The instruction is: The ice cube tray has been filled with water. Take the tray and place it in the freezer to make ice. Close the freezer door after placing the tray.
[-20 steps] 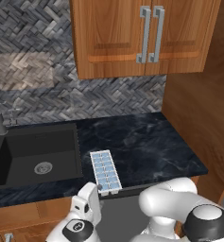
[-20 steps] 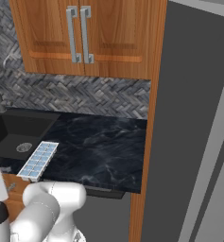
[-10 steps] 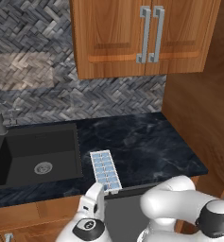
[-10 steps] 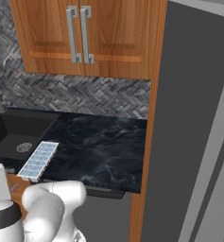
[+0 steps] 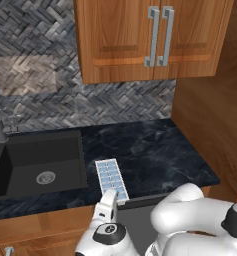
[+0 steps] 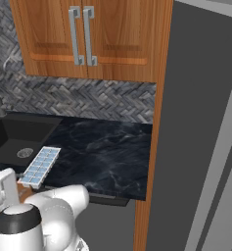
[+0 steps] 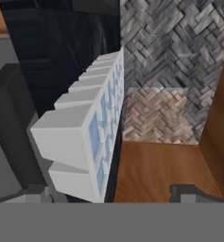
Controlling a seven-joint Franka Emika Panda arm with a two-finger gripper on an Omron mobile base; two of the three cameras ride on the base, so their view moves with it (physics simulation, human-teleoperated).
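The ice cube tray (image 5: 111,179) lies flat on the dark marble counter (image 5: 155,155), close to the front edge and just beside the right rim of the black sink (image 5: 37,162), its pale blue water (image 5: 110,176) showing in two columns of small squares. In the hand view the tray (image 7: 87,134) appears rolled on its side, close ahead between the two finger tips. The gripper (image 7: 111,193) has its fingers spread wide and holds nothing; it sits low in front of the counter edge, near the tray's front end. Behind the counter runs a grey herringbone backsplash (image 5: 80,102), with wooden cabinets (image 5: 150,37) above.
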